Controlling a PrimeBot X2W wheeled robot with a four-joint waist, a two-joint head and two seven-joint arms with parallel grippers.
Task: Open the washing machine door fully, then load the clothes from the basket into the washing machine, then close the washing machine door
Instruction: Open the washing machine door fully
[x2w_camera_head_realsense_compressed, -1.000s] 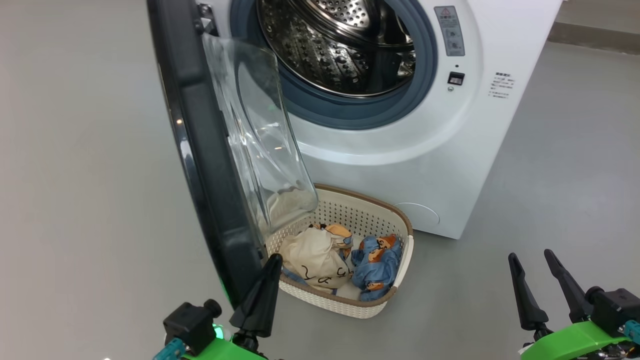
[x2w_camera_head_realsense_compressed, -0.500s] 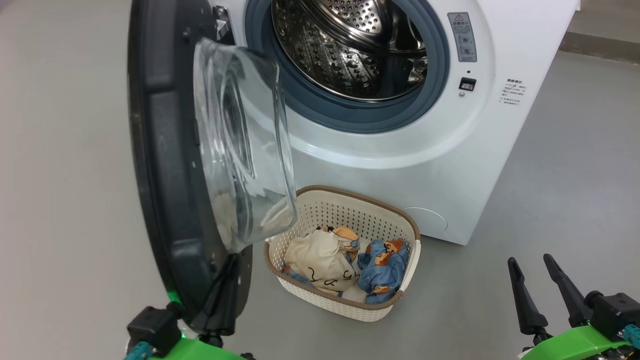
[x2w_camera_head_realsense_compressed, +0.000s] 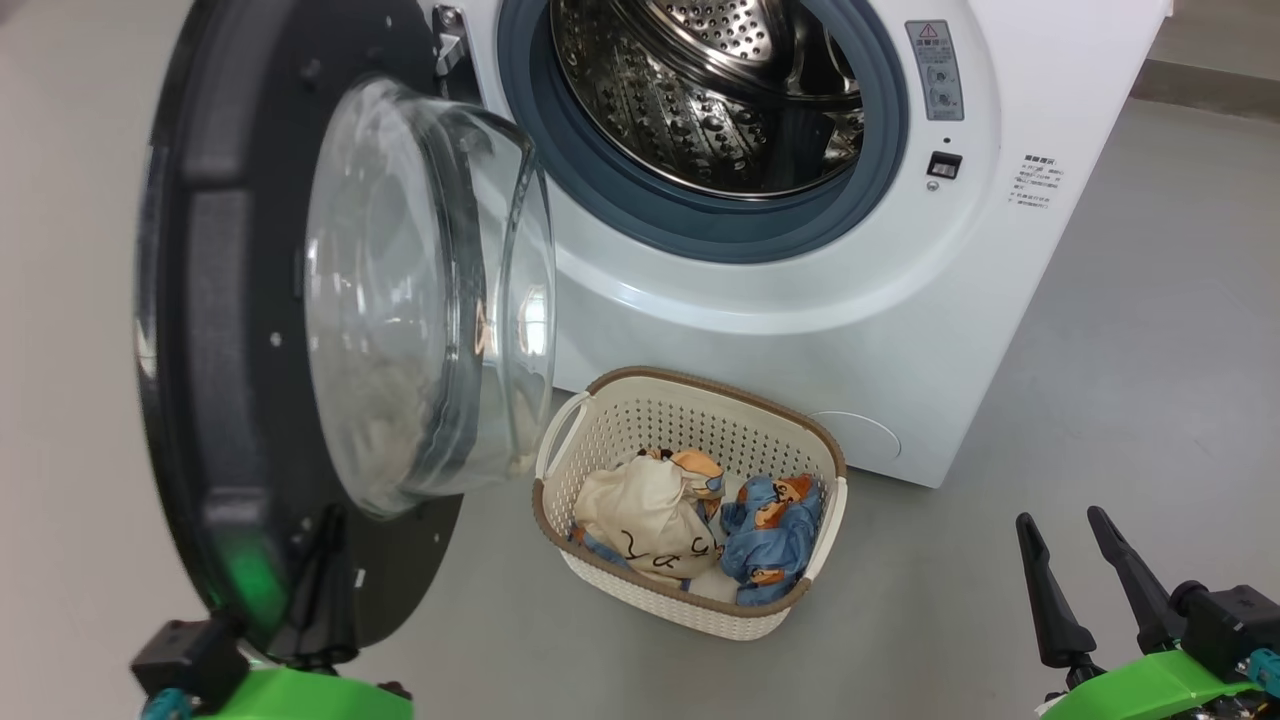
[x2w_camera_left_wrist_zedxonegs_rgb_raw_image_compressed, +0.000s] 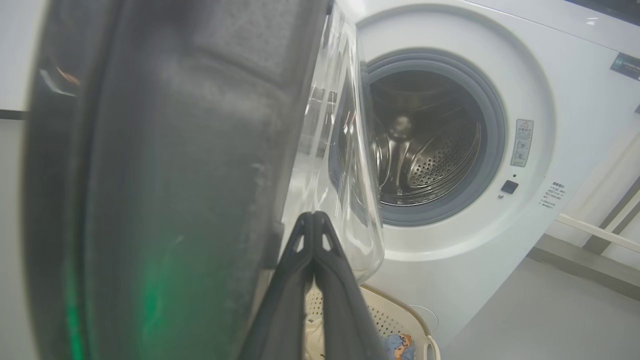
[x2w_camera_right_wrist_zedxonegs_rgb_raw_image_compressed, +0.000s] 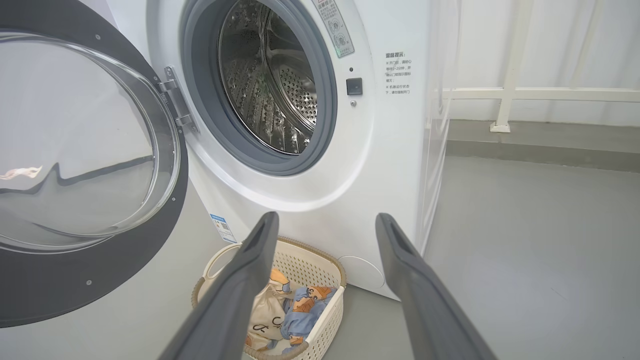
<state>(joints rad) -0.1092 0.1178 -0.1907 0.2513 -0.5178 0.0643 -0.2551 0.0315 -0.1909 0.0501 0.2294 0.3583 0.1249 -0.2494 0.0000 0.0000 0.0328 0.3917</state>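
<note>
Nearest, at the head view's lower left: left gripper (x2w_camera_left_wrist_zedxonegs_rgb_raw_image_compressed: 313, 220), fingers pressed together tip to tip, raised beside the lower inner face of the washing machine door (x2w_camera_head_realsense_compressed: 220, 300). Touching the door or just off it: cannot tell. At lower right: right gripper (x2w_camera_head_realsense_compressed: 1060, 518), fingers spread wide apart, poised over grey floor (x2w_camera_head_realsense_compressed: 1100, 420), well apart from door and laundry.

Next, the door itself: standing wide open on the robot's left of the opening, glossy black ring with its inner face turned toward the head camera, clear glass bowl window (x2w_camera_head_realsense_compressed: 430, 300) bulging from its centre, a green glow reflected near the bottom edge. Joined to the cabinet by a metal hinge (x2w_camera_right_wrist_zedxonegs_rgb_raw_image_compressed: 176, 102).

Just past the door's lower edge, on the floor: the basket (x2w_camera_head_realsense_compressed: 700, 425), cream and perforated, with brown rim and white side handles, set just in front of the washing machine (x2w_camera_head_realsense_compressed: 800, 340), below its mouth. Inside, the clothes (x2w_camera_head_realsense_compressed: 650, 515): a cream garment with black squiggles on the left, a light blue one with orange-brown bear prints on the right, bunched side by side and touching.

Farthest: the machine's white front, grey-blue gasket (x2w_camera_head_realsense_compressed: 700, 225) ringing a shiny steel perforated drum (x2w_camera_head_realsense_compressed: 700, 90), small black latch slot (x2w_camera_head_realsense_compressed: 944, 164) to the right of the opening, blue label sticker (x2w_camera_right_wrist_zedxonegs_rgb_raw_image_compressed: 221, 228) at a lower corner.
</note>
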